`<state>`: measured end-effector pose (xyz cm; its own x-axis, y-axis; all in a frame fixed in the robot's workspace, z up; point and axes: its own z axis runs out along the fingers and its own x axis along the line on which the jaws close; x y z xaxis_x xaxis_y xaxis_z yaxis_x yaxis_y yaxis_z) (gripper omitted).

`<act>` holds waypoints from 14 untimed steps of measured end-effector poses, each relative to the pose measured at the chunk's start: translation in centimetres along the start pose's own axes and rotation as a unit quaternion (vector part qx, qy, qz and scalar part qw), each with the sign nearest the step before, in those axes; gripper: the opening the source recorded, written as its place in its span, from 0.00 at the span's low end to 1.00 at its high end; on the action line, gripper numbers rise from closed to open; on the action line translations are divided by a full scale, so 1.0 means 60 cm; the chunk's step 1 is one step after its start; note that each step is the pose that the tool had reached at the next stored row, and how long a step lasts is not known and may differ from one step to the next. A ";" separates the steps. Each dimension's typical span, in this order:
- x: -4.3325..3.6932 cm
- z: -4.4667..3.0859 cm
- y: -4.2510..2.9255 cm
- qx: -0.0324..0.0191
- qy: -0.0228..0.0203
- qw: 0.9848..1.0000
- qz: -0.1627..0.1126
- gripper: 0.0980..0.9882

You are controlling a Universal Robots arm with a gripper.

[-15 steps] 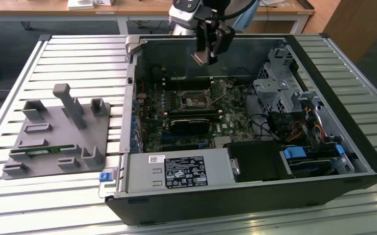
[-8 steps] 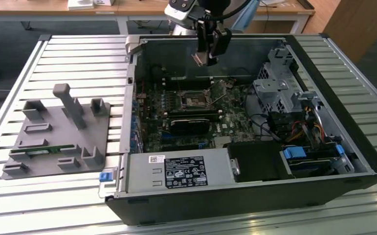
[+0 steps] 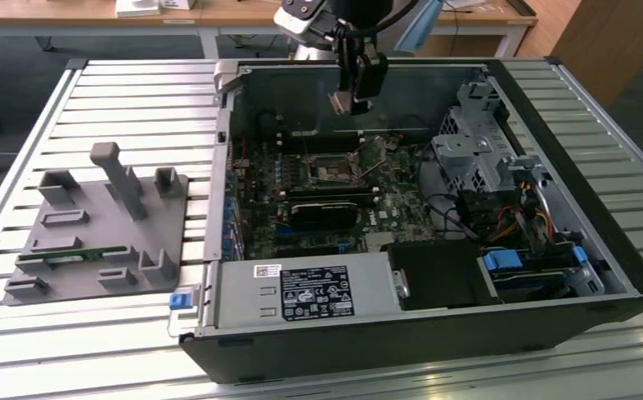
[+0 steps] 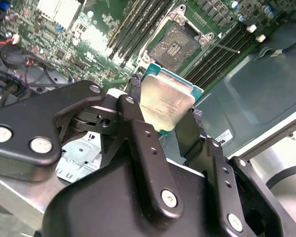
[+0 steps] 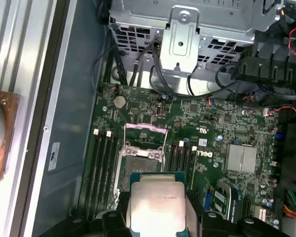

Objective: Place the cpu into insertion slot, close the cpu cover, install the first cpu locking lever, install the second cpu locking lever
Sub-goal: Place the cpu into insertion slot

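My gripper [image 3: 351,103] hangs inside the open computer case, shut on the cpu [image 3: 347,103], a pale silvery square chip. In both wrist views the cpu [image 4: 165,103] [image 5: 155,201] sits flat between the black fingers [image 4: 138,128], held by two opposite edges. The insertion slot [image 3: 333,169] [image 4: 175,43] [image 5: 139,159] lies open on the green board below the chip, its dark recess uncovered. The cpu cover [image 5: 145,129] stands raised at the slot's far edge. A thin metal locking lever [image 4: 226,48] sticks out beside the slot, unlatched.
The case [image 3: 588,275] lies on a slatted metal table [image 3: 132,108]. A black block [image 3: 327,208] sits on the board near the slot, memory slots [image 5: 101,163] flank it, and a drive cage with cables [image 3: 483,158] fills the exterior view's right. A grey fixture [image 3: 98,225] stands outside, on that view's left.
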<state>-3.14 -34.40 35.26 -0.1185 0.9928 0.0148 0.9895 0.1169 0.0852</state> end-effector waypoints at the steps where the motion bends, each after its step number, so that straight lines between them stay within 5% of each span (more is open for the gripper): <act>1: 0.001 0.001 0.000 0.000 0.000 1.000 0.003 0.48; 14: 0.003 0.013 -0.002 0.000 -0.001 1.000 0.010 0.48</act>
<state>-3.22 -34.24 34.47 -0.0988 0.9950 0.0144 0.9916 0.0972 0.0850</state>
